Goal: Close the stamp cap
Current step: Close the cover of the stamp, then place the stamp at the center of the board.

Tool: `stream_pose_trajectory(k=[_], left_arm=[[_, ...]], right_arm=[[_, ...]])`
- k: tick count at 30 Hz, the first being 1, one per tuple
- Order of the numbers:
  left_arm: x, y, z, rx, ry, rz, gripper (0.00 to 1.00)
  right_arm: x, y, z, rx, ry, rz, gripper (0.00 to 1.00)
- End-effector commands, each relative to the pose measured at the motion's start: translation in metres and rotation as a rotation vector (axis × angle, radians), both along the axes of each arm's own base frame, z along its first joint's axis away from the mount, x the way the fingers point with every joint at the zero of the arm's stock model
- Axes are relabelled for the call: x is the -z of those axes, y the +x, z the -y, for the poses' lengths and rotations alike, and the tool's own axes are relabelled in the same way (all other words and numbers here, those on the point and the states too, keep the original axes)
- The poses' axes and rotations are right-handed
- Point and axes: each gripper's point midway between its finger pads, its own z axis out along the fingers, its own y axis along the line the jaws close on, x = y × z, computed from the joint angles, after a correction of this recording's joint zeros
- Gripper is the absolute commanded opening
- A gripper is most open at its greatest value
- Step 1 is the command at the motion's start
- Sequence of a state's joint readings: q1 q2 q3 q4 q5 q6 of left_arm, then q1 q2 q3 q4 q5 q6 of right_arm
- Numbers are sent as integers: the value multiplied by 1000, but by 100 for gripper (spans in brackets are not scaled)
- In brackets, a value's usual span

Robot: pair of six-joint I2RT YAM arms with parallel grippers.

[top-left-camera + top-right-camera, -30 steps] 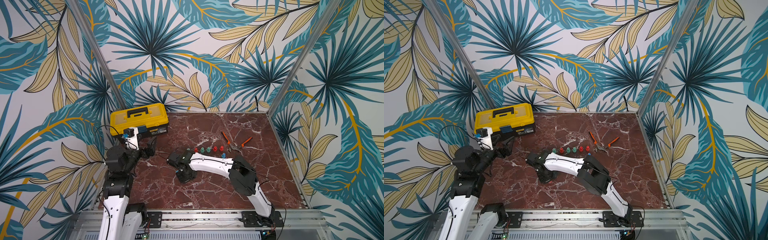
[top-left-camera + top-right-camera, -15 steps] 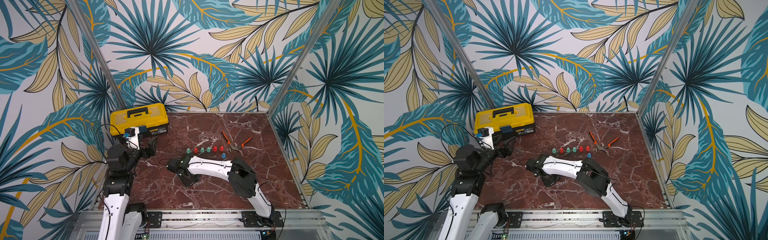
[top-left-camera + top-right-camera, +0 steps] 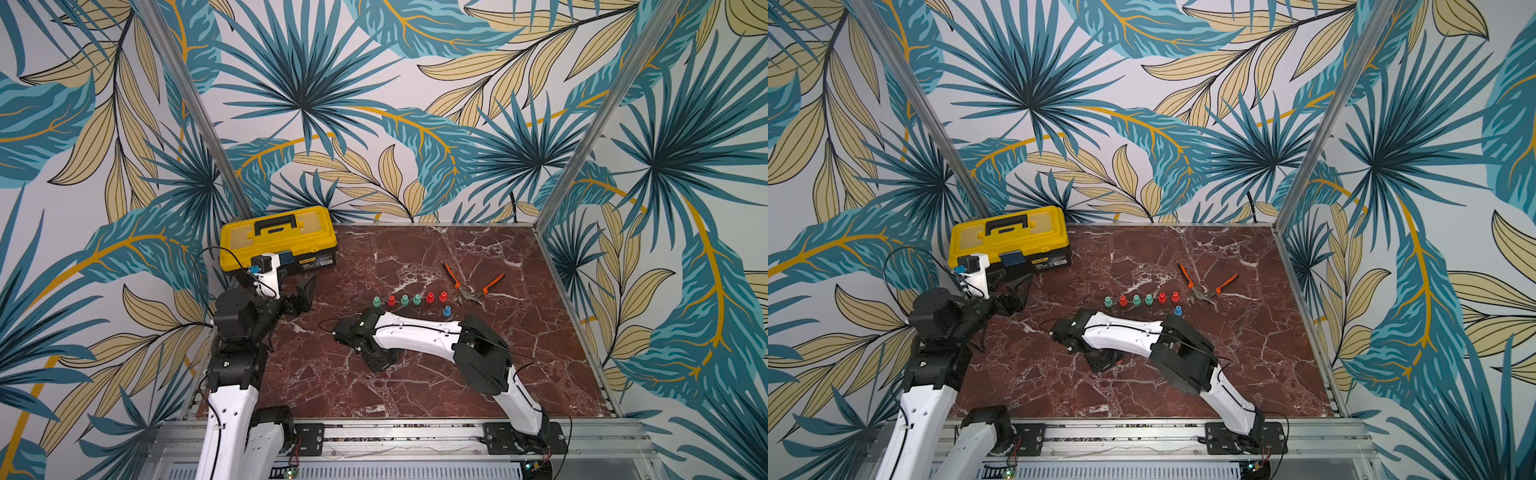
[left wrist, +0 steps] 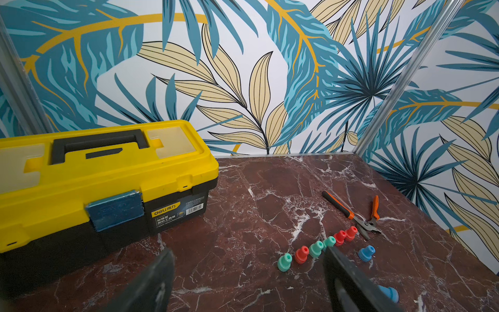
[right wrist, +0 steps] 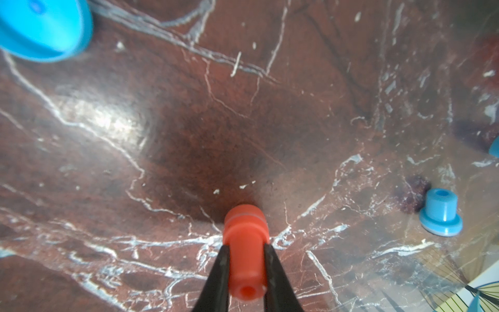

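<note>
Pinching a red stamp (image 5: 245, 224) between its two black fingers, the right gripper (image 5: 247, 250) points down at the marble table (image 3: 415, 395), low in the middle of both top views. A small blue stamp (image 5: 441, 213) stands near it on the table. The left gripper (image 4: 247, 270) hangs at the left with its fingers wide apart, holding nothing. Farther back, green and red stamps (image 3: 417, 299) stand in a row. Orange pliers (image 3: 471, 286) lie just right of them. A yellow toolbox (image 3: 278, 237) sits in the far left corner.
</note>
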State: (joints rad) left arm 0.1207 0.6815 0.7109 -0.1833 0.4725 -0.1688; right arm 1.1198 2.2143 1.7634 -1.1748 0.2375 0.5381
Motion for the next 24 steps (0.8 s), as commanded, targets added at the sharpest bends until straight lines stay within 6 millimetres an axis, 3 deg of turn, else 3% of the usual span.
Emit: stream_pose_trajectory(k=[1, 8, 15, 20, 24], left_arm=[[2, 0, -2, -3, -2, 0, 87], [4, 2, -2, 6, -10, -13, 87], [3, 1, -6, -14, -3, -2, 87], [2, 0, -5, -6, -10, -1, 87], [2, 1, -6, -11, -10, -5, 87]], right_arm=[[38, -19, -4, 41, 40, -113, 8], [20, -3, -18, 114, 197, -98, 7], [-22, 44, -17, 188, 339, -32, 7], [-34, 77, 20, 262, 330, -6, 7], [-37, 100, 67, 351, 295, 12, 8]])
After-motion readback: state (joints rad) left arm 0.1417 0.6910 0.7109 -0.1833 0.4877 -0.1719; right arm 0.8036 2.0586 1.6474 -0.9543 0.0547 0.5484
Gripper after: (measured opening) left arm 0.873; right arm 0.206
